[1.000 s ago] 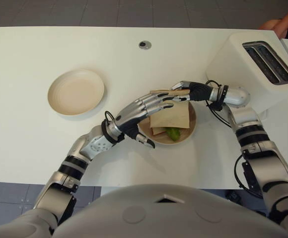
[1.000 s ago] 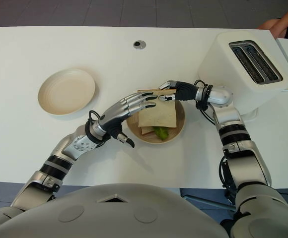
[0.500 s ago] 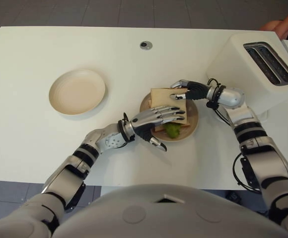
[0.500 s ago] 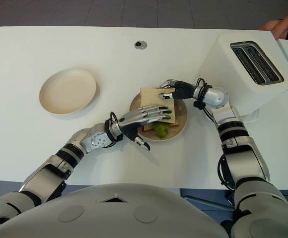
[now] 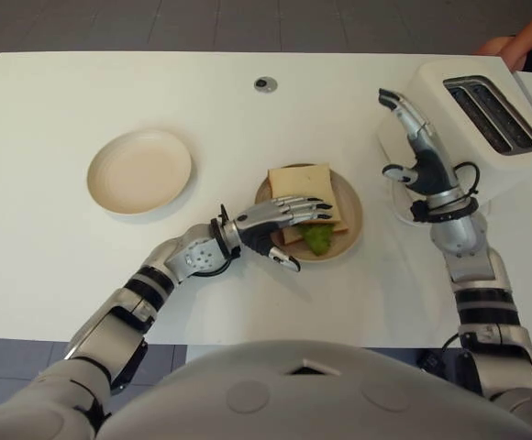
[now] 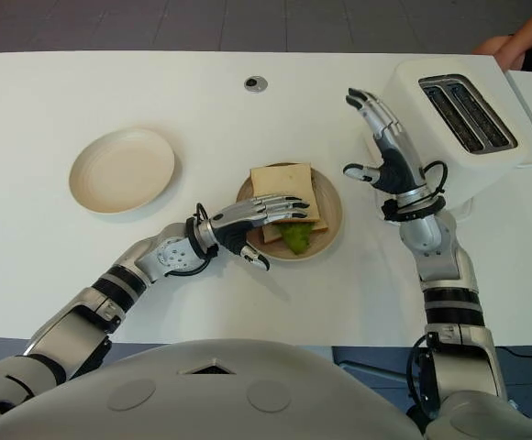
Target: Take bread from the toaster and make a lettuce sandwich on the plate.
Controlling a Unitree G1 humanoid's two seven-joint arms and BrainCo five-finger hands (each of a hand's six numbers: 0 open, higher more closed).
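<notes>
Silver and black, the left hand [image 5: 264,225] lies flat with fingers stretched out and gripping nothing, over the near left edge of the bread slice [image 5: 304,181], which tops the lettuce [image 5: 318,240] on the tan plate [image 5: 353,215]. The right hand [image 5: 419,156] stands upright, fingers spread and empty, just beside the toaster [image 5: 486,115]. A second ago it pinched that slice, tilted above the plate; it has since let go and lifted away, and the left hand has moved down.
</notes>
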